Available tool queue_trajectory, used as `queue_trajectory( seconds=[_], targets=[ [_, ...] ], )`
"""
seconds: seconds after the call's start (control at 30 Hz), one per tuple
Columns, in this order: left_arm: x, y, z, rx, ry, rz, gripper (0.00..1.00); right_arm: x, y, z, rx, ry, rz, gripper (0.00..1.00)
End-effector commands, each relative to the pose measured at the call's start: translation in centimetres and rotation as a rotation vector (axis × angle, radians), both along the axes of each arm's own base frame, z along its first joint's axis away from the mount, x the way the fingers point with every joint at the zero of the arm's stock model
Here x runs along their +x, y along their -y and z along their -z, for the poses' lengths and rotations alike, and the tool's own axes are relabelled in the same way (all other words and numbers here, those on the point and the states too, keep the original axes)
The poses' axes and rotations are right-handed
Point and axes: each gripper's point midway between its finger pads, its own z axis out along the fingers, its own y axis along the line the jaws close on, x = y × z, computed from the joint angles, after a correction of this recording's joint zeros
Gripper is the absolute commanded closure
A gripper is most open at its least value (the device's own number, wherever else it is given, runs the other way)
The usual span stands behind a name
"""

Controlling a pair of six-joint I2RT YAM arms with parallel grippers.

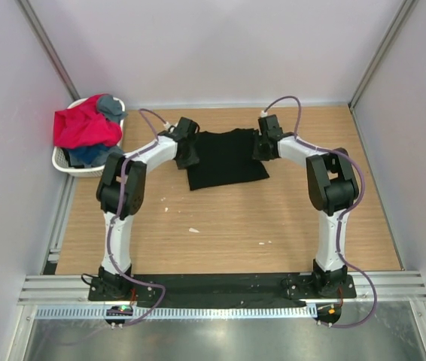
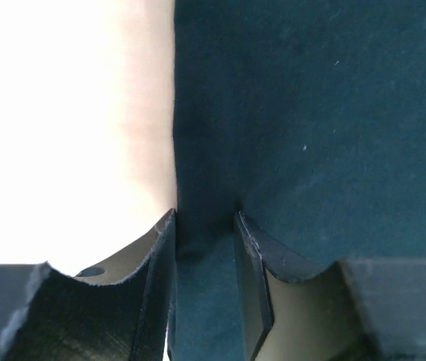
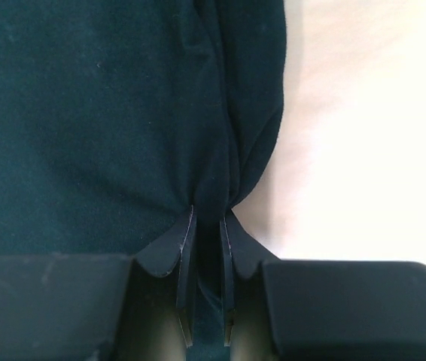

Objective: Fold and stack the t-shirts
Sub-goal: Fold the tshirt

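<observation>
The left hand's fingers are still apart on a smooth side edge and the right hand [image 3: 207, 212] clamps a bunched side edge of the plain black cloth t-shirt [image 1: 224, 158], which lies flat on the wooden surface [image 1: 235, 226] between them, a hand at each side, I'd guess, to drag it flat across the table.

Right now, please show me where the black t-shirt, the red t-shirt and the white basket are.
black t-shirt [image 1: 228, 159]: top view, middle of the spread cloth.
red t-shirt [image 1: 85, 126]: top view, middle of the bunched cloth.
white basket [image 1: 64, 162]: top view, its near wall.
</observation>
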Motion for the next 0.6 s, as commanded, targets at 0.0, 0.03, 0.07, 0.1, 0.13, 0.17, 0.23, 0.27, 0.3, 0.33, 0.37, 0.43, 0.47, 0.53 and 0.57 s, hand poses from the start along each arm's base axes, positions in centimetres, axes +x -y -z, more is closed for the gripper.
queue_trajectory(
  seconds=[0.0,0.03,0.07,0.1,0.13,0.17,0.23,0.27,0.3,0.33,0.37,0.43,0.47,0.53,0.57],
  targets=[
    [-7.4,-5.6,1.1,0.16,-0.115,-0.092,0.63,-11.0,-5.5,4.4,0.012,-0.277,-0.167,0.85],
    [-8.2,-6.2,-1.1,0.148,-0.072,-0.105,0.63,-12.1,-6.1,4.2,0.025,-0.29,-0.173,0.85],
    [-9.3,-6.9,-1.3,0.161,-0.068,-0.116,0.63,-12.9,-6.7,3.2,0.044,-0.282,-0.18,0.85],
    [-10.7,-7.6,-1.2,0.168,-0.082,-0.12,0.63,-14.4,-7.7,2.8,0.058,-0.295,-0.183,0.85],
    [-12.9,-8.7,-1.8,0.168,-0.081,-0.126,0.63,-16.2,-7.5,3.3,0.058,-0.326,-0.177,0.85],
    [-14.4,-9.4,-1.7,0.175,-0.096,-0.131,0.63,-16.9,-7.9,1.7,0.079,-0.304,-0.18,0.85],
    [-17.5,-10.5,-1.3,0.176,-0.133,-0.137,0.63,-20.0,-8.2,1.9,0.095,-0.347,-0.16,0.85],
    [-18.4,-10.8,-2.7,0.158,-0.106,-0.141,0.63,-20.8,-8.3,1.4,0.105,-0.346,-0.156,0.83],
    [-19.1,-11.0,-3.1,0.152,-0.103,-0.139,0.63,-21.9,-8.1,0.9,0.114,-0.345,-0.154,0.83],
    [-20.0,-11.3,-3.0,0.147,-0.107,-0.138,0.63,-23.1,-8.7,0.5,0.124,-0.35,-0.156,0.82],
    [-21.0,-11.7,-3.7,0.134,-0.087,-0.136,0.62,-23.8,-8.8,0.4,0.125,-0.358,-0.157,0.81],
    [-21.9,-11.7,-4.0,0.106,-0.073,-0.129,0.61,-25.2,-8.6,0.1,0.119,-0.361,-0.148,0.75],
    [-22.2,-11.7,-4.1,0.093,-0.067,-0.128,0.6,-25.7,-8.1,0.2,0.096,-0.371,-0.137,0.72],
    [-22.1,-11.3,-5.5,0.051,-0.028,-0.127,0.55,-25.3,-7.2,-0.5,0.065,-0.336,-0.113,0.65],
    [-22.1,-11.2,-6.0,0.045,-0.022,-0.126,0.53,-25.5,-6.6,-0.8,0.035,-0.341,-0.105,0.62]
  ],
)
